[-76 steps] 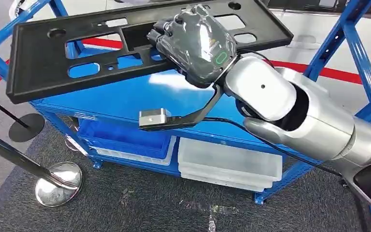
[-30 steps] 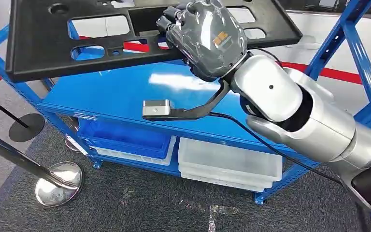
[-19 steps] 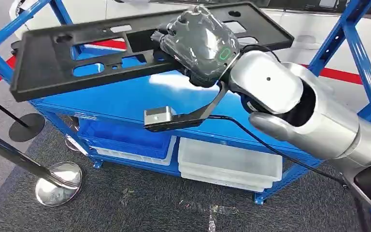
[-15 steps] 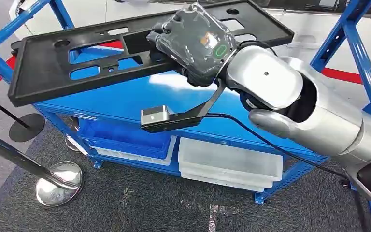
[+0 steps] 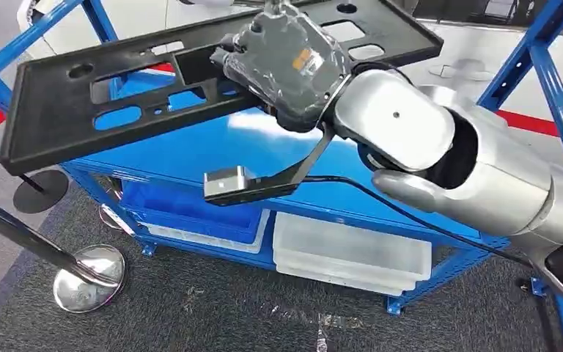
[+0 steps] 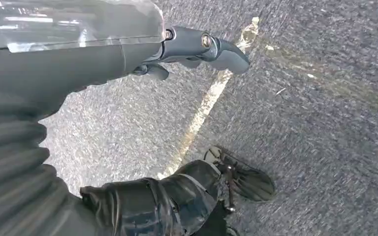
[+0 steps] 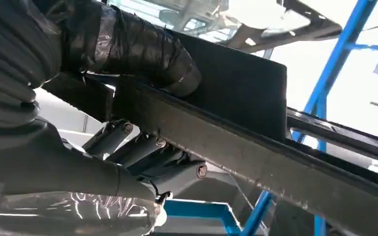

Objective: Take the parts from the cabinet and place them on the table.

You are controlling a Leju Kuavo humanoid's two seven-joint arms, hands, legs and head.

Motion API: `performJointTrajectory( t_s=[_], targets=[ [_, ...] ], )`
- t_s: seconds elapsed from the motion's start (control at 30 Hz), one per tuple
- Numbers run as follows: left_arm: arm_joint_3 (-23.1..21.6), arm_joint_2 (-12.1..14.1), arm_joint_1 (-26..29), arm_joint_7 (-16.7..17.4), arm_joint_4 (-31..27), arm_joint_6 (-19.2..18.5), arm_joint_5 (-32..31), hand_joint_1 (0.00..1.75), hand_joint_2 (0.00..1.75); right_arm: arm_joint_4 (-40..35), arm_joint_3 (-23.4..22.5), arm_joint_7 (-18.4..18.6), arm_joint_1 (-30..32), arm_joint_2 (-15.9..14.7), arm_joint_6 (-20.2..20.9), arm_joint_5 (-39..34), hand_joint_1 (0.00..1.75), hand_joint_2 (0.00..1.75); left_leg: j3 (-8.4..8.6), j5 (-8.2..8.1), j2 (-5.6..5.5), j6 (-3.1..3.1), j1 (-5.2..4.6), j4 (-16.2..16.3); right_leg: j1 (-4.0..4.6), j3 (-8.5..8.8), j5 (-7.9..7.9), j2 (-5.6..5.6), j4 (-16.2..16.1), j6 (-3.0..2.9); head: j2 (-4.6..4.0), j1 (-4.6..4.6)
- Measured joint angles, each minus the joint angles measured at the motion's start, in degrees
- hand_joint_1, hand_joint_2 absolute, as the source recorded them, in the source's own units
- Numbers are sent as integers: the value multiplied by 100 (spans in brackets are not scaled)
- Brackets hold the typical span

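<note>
The right hand's [image 5: 287,62] fingers [image 7: 142,147] grasp the black panel's [image 5: 66,125] bar, holding it tilted above the blue cabinet's [image 5: 212,154] top shelf. The left hand [image 6: 128,54] hangs over carpet, fingers released.

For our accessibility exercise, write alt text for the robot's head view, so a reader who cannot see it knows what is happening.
The robot's right hand grips a long black plastic panel with cut-out openings, holding it tilted above the top shelf of a blue metal cabinet. Blue and clear bins sit on a lower shelf, and a chrome stanchion base stands on the dark carpet.
</note>
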Motion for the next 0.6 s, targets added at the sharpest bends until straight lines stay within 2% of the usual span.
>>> performJointTrajectory(
  t_s=[0.07, 0.1, 0.13, 0.2, 0.23, 0.27, 0.3, 0.33, 0.4, 0.43, 0.47, 0.5, 0.53, 0.57, 0.6],
  targets=[
    [-2, 0, 3, 0, 0, 0, 13, 0, 175, 0, 0, 2, -15, 0, 0, 0, 175, 175, 14, -104, -22, -97, 64, 121, -69, 419, 470, -21, -951, 77, 0, 7],
    [-2, 31, 0, 0, 2, 0, 22, 0, 175, 2, 8, 9, -21, -9, -2, 0, 175, 175, -27, -145, -33, -161, 53, 158, -10, 457, 299, 21, -988, 100, 0, 37],
    [-2, 24, -10, 7, 2, 0, 24, 0, 175, -2, 22, 4, -27, -4, -2, -2, 175, 175, -56, -164, -42, -212, 34, 222, -13, 467, 329, 46, -1001, 0, 2, 37],
    [-2, 20, 0, 11, 2, 0, 33, 0, 175, -2, 46, 2, -16, -2, -2, -4, 175, 175, -39, -145, -55, -263, 54, 165, 21, 440, 300, 41, -952, -75, 0, 20],
    [-2, 20, 5, 13, 2, 0, 35, 0, 175, 0, 50, 4, -19, -9, -2, -4, 175, 175, -23, -153, -56, -292, 63, 162, 11, 442, 307, 41, -960, -123, 2, 24],
    [-2, 20, 6, 15, 2, 0, 35, 0, 175, 0, 50, 20, -19, -9, 0, -4, 175, 175, -60, -206, -34, -312, 76, 190, -12, 465, 317, 37, -988, -178, 0, -4],
    [-4, 20, 3, 15, 2, 0, 35, 0, 175, 0, 50, 20, -29, -9, -2, -4, 175, 175, -117, -313, 0, -307, 69, 374, -6, 480, 308, 33, -992, -210, 0, -7],
    [-4, 20, -4, 15, 2, 0, 35, 0, 175, 0, 50, 20, -40, -9, -2, -4, 175, 175, -287, -489, 13, -304, 66, 731, 1, 485, 301, 33, -993, -239, 0, -13],
    [-4, 20, -7, 13, 2, 0, 37, 0, 175, 0, 67, 17, -36, -4, -2, -4, 175, 175, -778, -836, 13, -301, 37, 1676, 49, 500, 281, 33, -991, -273, 0, -26],
    [-4, 20, -1, 13, 2, 0, 37, 0, 175, 0, 79, 17, -28, -7, -2, -4, 175, 175, -953, -868, 13, -286, 25, 1960, 75, 510, 270, 36, -988, -290, 0, -26],
    [-4, 20, 5, 15, 2, 0, 37, 0, 175, 0, 79, 17, -22, -7, 0, -4, 175, 175, -988, -773, 12, -258, 8, 1952, 103, 526, 260, 41, -985, -305, 0, -26],
    [-4, 20, 6, 15, 2, -2, 37, 0, 175, 0, 79, 17, -24, -4, 0, -7, 175, 175, -902, -561, 12, -217, -15, 1699, 124, 544, 247, 43, -982, -320, 0, -26],
    [-4, 20, 3, 13, 2, -2, 37, 0, 175, 0, 79, 24, -29, -4, 0, -4, 175, 175, -718, -287, 12, -161, -43, 1266, 142, 570, 235, 46, -981, -329, 0, -26],
    [-4, 24, -1, 15, 2, -2, 37, 0, 175, 0, 79, 37, -34, -4, 0, -7, 175, 175, -458, 13, 12, -88, -79, 693, 158, 604, 215, 47, -983, -328, 0, -26],
    [-4, 39, -3, 15, 2, -2, 37, 0, 175, 0, 79, 44, -36, -7, 0, -7, 175, 175, -321, -24, 13, -15, -118, 422, 154, 617, 206, 45, -1008, -323, 0, -13]
  ],
)
